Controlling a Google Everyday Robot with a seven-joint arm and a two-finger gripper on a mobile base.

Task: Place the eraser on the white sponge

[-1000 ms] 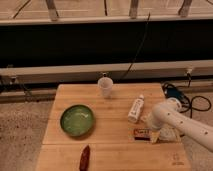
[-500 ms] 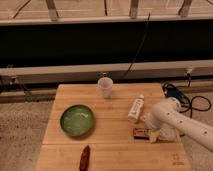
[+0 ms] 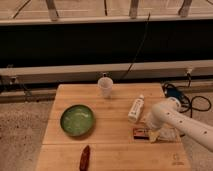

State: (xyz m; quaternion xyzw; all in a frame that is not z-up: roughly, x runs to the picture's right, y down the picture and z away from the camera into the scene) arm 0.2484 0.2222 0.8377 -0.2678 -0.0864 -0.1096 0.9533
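Hiding pincer [image 3: 149, 126] at eraser [image 3: 140, 132]: white arm [image 3: 182, 125] | white sponge [image 3: 155, 135] half-covered beside it

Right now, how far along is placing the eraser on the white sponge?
Done: nothing yet. The eraser lies flat on the table, next to the white sponge and not on top of it. In hand: the hand is down low at the pair, near the table's right edge. Left: pick up the eraser and set it on the sponge.

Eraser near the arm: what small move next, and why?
Probably keep closing the gripper on the eraser. It lies flat on the wooden table right beside the white sponge, not on it, and the gripper's fingers are already down at table height.
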